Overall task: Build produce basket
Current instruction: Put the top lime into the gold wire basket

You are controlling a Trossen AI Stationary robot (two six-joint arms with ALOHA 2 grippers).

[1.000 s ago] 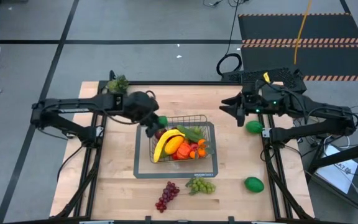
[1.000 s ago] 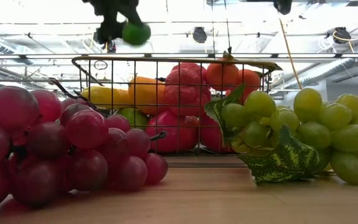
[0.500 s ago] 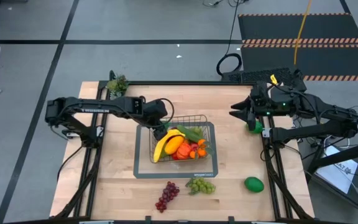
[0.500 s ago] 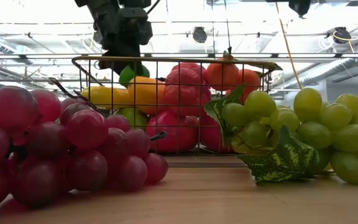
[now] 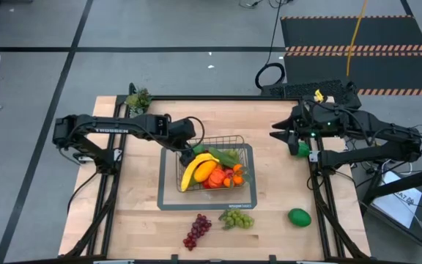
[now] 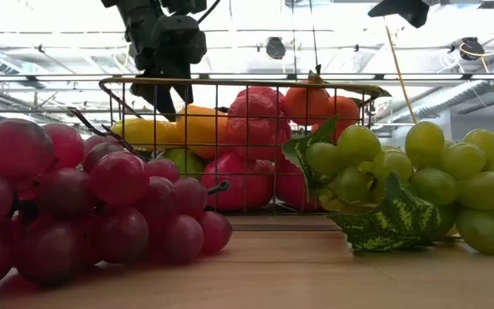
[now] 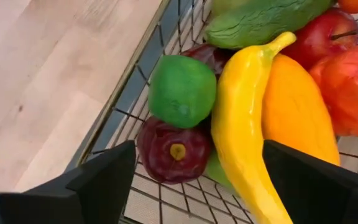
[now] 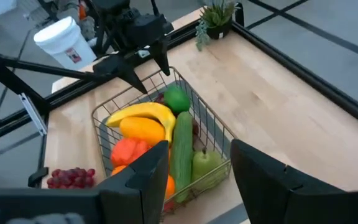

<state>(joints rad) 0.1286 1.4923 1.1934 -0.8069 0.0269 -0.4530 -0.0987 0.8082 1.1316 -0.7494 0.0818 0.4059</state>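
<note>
The left gripper's (image 7: 194,180) two dark fingers (image 7: 101,177) stand spread apart and hold nothing, poised just above the corner of the basket (image 5: 244,147) nearest the left arm, where a green ball (image 7: 182,91) lies loose among the fruit. That ball is round, matte and slightly dimpled; it rests against a dark red apple (image 7: 176,151) with a yellowish stem pit and touches the long yellow banana (image 7: 241,124), which curves across an orange fruit (image 7: 294,112). Beside these lie red apples (image 7: 353,84) and a dark green cucumber (image 7: 260,22). The basket is low-walled thin wire mesh on a dark flat base with a small white label (image 5: 240,206), standing at the middle of the wooden table (image 5: 284,176), piled with produce. In front of it on the table lie a bunch of red grapes (image 5: 198,229) and a bunch of green grapes (image 5: 237,218), close together, and a second green ball (image 5: 299,217) sits well apart toward the right arm's side. The right gripper (image 5: 278,136) hovers over the table's far right part, its fingers (image 8: 138,177) parted around empty air; a green fruit (image 5: 300,149) shows just beneath that arm. A small potted plant (image 5: 138,98) stands at the far left corner.
</note>
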